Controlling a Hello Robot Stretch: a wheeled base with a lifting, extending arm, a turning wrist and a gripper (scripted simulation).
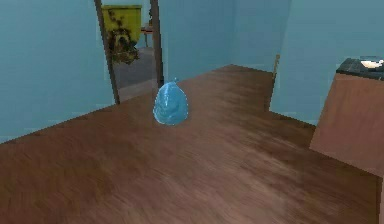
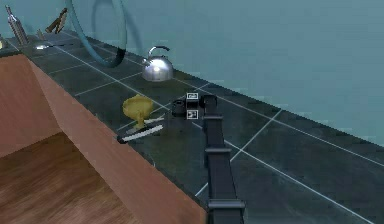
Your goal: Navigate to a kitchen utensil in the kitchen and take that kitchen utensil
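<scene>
In the arm side view the arm (image 2: 220, 165) reaches over a dark tiled countertop (image 2: 290, 150). My gripper (image 2: 152, 118) sits at the two white marker squares (image 2: 193, 106). A yellow rounded thing (image 2: 135, 104) and a long thin silver and dark utensil (image 2: 140, 131) lie on the counter right at the gripper's far end. I cannot tell whether the gripper holds anything. A silver kettle (image 2: 157, 68) stands farther out on the counter.
A large blue ring, a bottle (image 2: 17, 28) and a spoon-like thing (image 2: 45, 45) are at the counter's left end. In the forward view a blue bag (image 1: 171, 103) sits on the wood floor before a doorway (image 1: 130, 45). A brown counter (image 1: 350, 120) stands right.
</scene>
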